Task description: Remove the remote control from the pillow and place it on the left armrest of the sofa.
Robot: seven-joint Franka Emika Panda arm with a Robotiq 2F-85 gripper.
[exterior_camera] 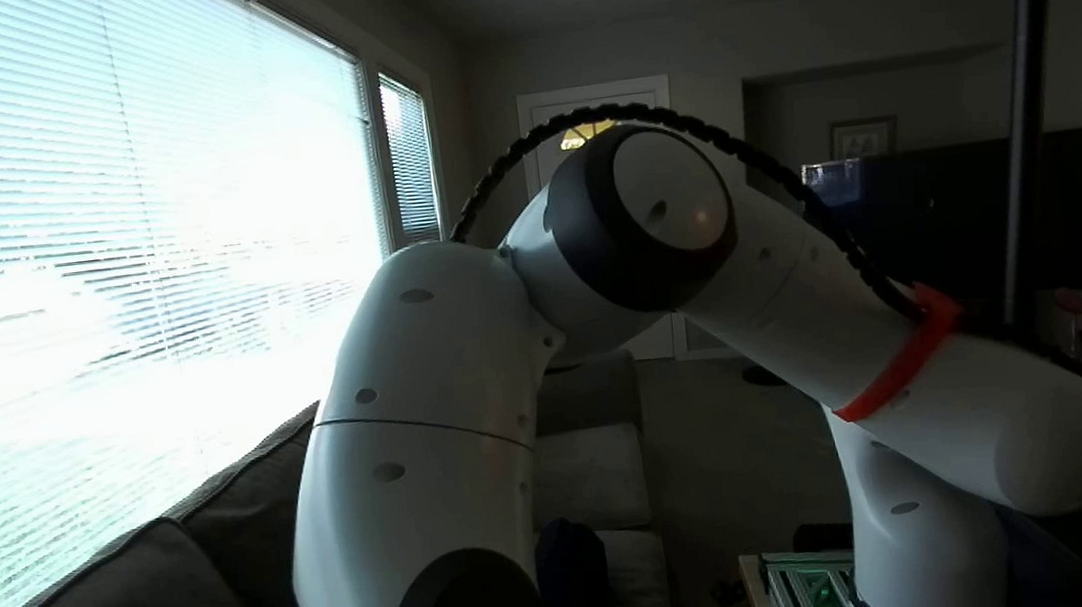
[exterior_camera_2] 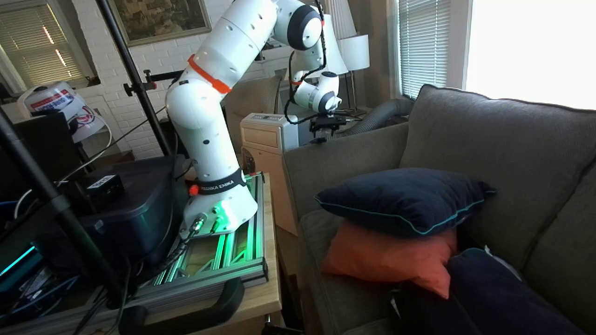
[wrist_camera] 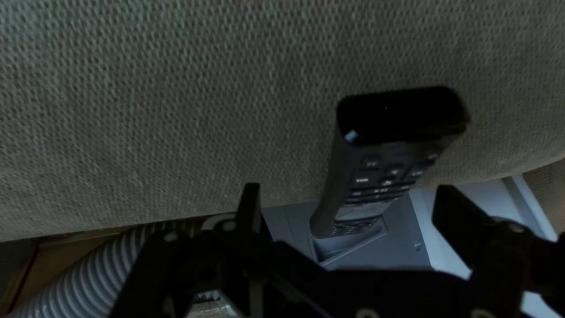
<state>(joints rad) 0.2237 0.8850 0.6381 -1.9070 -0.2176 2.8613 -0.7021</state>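
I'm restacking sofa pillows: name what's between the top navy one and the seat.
An exterior view shows the orange pillow between the top pillow and the seat.

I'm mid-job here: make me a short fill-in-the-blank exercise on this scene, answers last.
In the wrist view, the hand is ____, not shut.
There, the remote control shows ____ the hand's two fingers, with a gap to each.
One end of it reaches past the edge of an ____ of the sofa.
In an exterior view, a navy pillow lies on ____ of an orange pillow.

Missing words: open; between; armrest; top.
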